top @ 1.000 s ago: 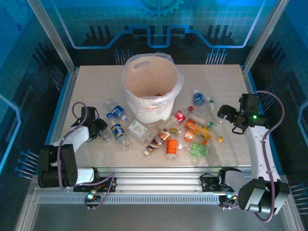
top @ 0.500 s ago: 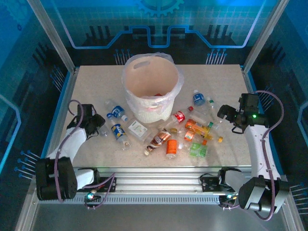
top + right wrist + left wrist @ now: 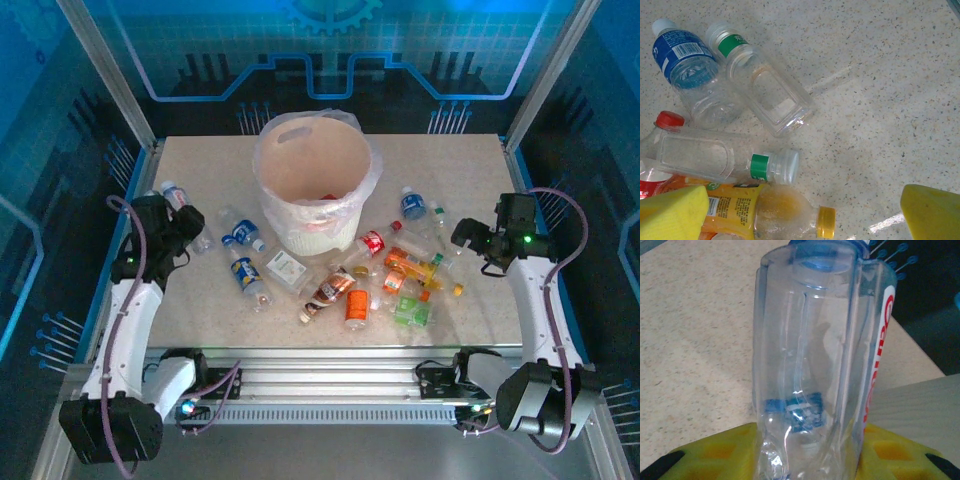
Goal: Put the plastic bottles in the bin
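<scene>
My left gripper [image 3: 168,208] is raised over the table's left edge, shut on a clear plastic bottle [image 3: 174,192] with red lettering. In the left wrist view this bottle [image 3: 815,340] stands between the yellow fingers [image 3: 715,455]. The bin [image 3: 300,225], a big white bucket with a clear bag, stands at the centre back. Two blue-labelled bottles [image 3: 246,270] lie to its left. Several more bottles [image 3: 400,270] lie in a heap right of it. My right gripper [image 3: 464,236] hangs open at the heap's right edge, above an orange-labelled bottle [image 3: 760,212] and a green-banded one [image 3: 740,162].
A clear plastic bottle with a white label lies in front of the bin. Metal frame posts [image 3: 110,80] and glass walls close in the table's sides and back. Bare tabletop [image 3: 880,100] lies right of the heap.
My left arm has lifted off the table and swung left and back, carrying the clear bottle up with it. The right arm has stayed put.
</scene>
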